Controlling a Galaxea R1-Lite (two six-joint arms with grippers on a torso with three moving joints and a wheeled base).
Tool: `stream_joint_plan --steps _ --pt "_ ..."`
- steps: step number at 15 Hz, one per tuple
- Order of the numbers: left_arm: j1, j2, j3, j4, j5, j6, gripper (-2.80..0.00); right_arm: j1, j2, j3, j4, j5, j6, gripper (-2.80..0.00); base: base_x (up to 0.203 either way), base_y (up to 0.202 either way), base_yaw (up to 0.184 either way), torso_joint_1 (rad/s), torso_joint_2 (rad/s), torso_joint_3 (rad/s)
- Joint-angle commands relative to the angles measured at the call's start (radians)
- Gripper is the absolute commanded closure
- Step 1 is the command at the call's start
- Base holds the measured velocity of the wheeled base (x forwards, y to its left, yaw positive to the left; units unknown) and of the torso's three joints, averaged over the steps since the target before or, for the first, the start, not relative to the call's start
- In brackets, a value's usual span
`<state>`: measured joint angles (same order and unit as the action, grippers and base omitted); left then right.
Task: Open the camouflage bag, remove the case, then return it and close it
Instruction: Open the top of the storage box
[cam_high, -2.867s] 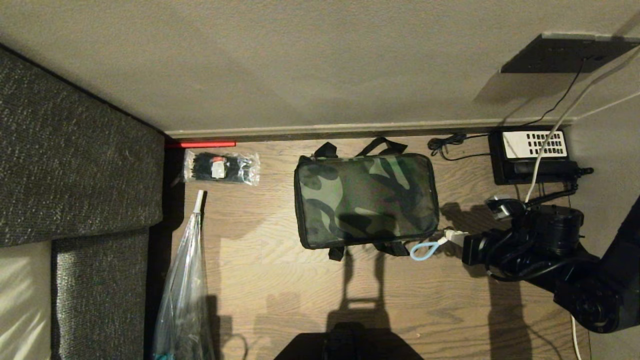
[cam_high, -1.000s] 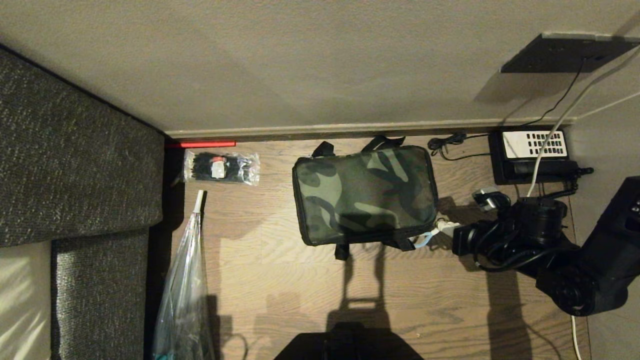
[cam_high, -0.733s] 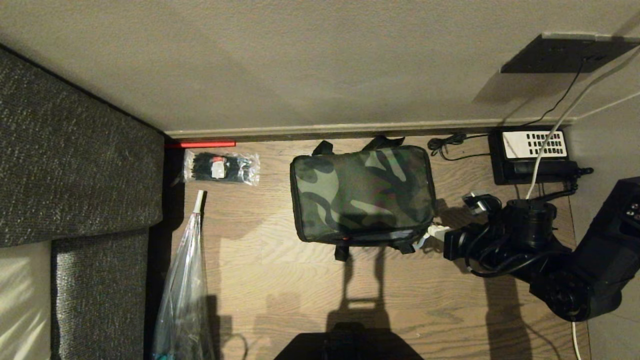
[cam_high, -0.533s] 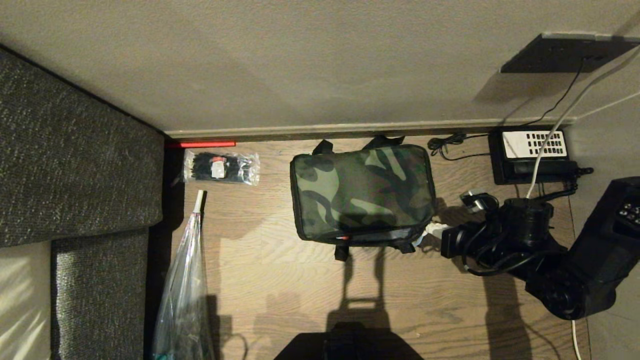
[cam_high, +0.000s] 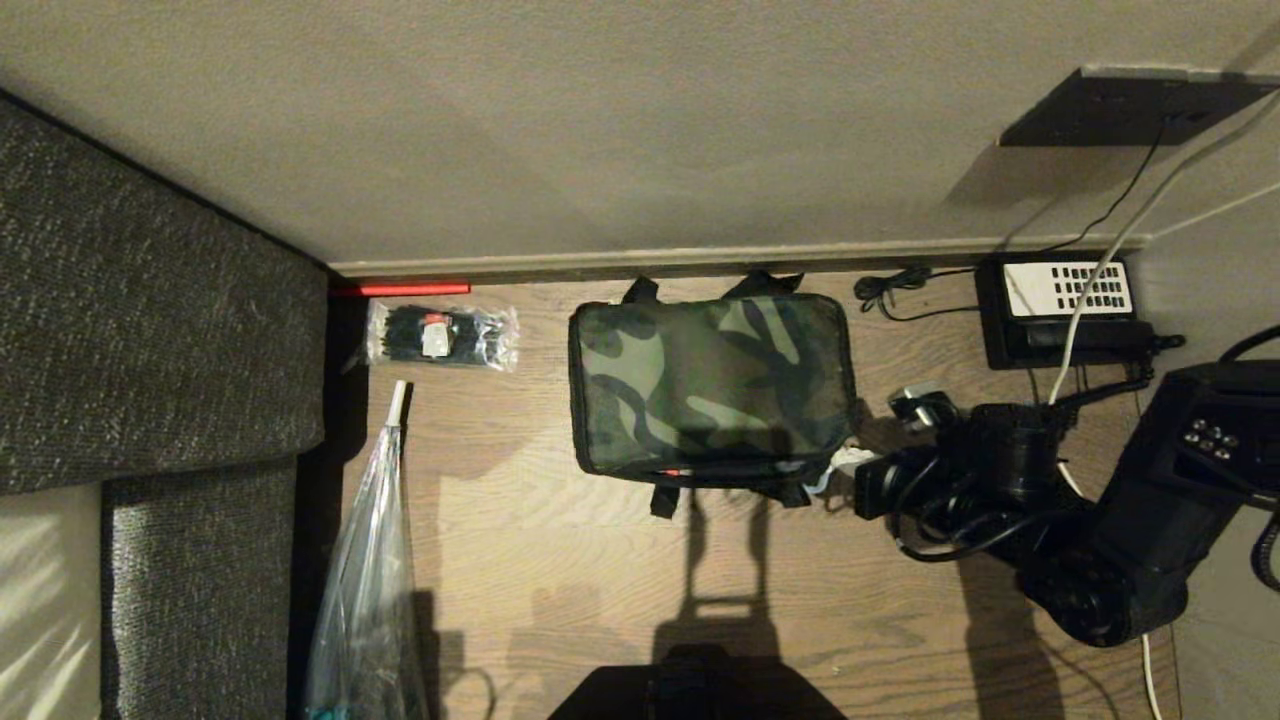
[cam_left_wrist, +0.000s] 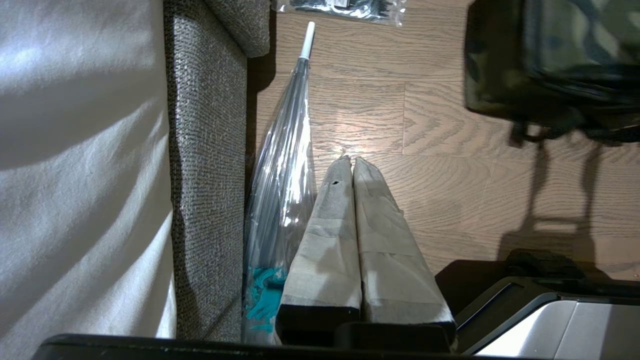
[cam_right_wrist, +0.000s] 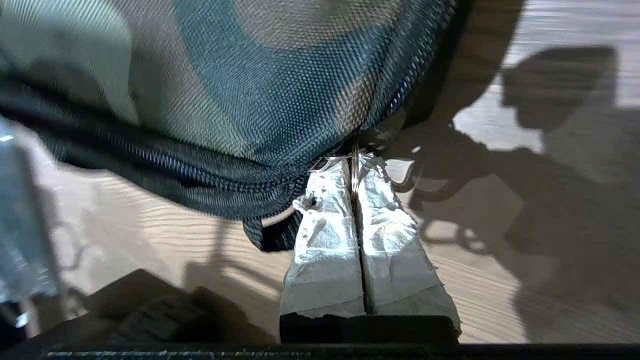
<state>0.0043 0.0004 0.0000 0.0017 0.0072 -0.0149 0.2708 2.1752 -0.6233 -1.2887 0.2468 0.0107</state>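
Right gripper (cam_right_wrist: 354, 167) at the bag's near right corner, taped fingers (cam_right_wrist: 325, 235) pressed together on a thin metal zipper ring (cam_right_wrist: 354, 165); left gripper (cam_left_wrist: 352, 165) parked, fingers together, holding nothing. Camouflage bag (cam_high: 712, 380) lies on the wood floor (cam_high: 560, 580) by the wall, lid down with a slim red gap along its front: closing under way, case unseen, rest of the zip pending. Only the right wrist view shows the ring pinch; head view gives overall layout.
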Motion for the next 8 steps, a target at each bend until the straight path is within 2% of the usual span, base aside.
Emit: stream_joint_plan --steps 1,3,8 --pt "0.0 -0.002 0.003 0.0 0.0 0.0 0.0 0.047 0.015 -0.006 -0.008 -0.007 0.018 0.0 0.0 0.0 0.0 0.0 0.0 0.0" --pt "0.0 -0.001 0.003 0.0 0.0 0.0 0.0 0.073 0.015 -0.011 -0.011 -0.008 0.043 0.0 0.0 0.0 0.0 0.0 0.0 0.0" --pt "0.0 -0.001 0.003 0.0 0.0 0.0 0.0 0.07 0.011 0.006 -0.024 -0.006 0.038 0.0 0.0 0.0 0.0 0.0 0.0 0.0"
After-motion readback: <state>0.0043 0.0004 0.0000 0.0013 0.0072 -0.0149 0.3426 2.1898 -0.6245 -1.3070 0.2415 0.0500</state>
